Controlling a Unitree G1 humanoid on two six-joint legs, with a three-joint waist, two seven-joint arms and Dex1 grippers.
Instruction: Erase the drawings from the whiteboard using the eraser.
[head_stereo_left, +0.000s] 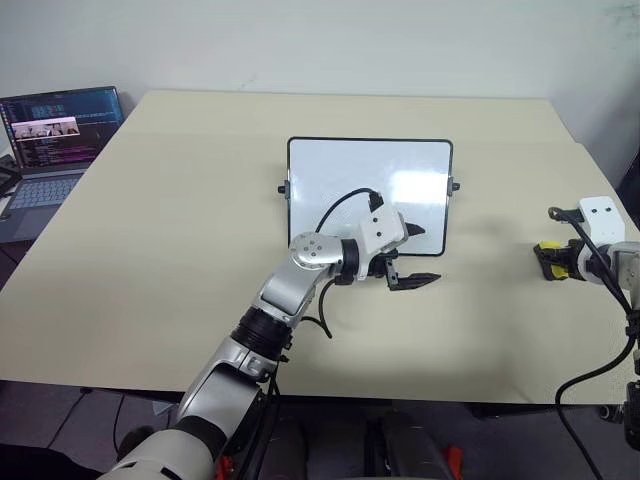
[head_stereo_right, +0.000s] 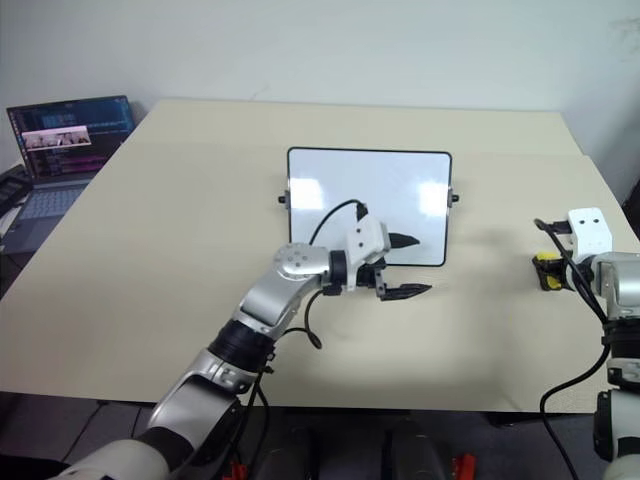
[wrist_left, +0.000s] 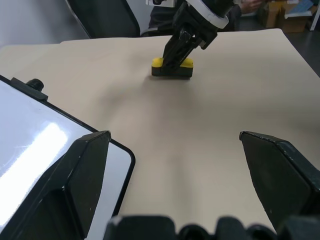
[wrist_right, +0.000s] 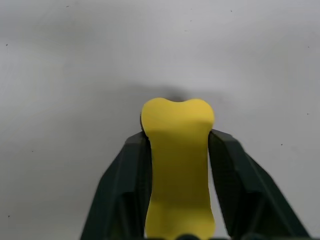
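Note:
The whiteboard lies flat in the middle of the table, black-framed with a glossy white face. No drawings are in view on it; my left hand hides its lower right part. My left gripper hovers open at the board's near right corner, pointing right, with nothing between its fingers. The eraser, a yellow block on a dark base, rests on the table far to the right of the board. My right gripper comes down on it from above, its two fingers pressed against the eraser's sides.
An open laptop with a lit screen stands past the table's far left corner. The beige table stretches bare between the board and the eraser. Cables trail from both wrists.

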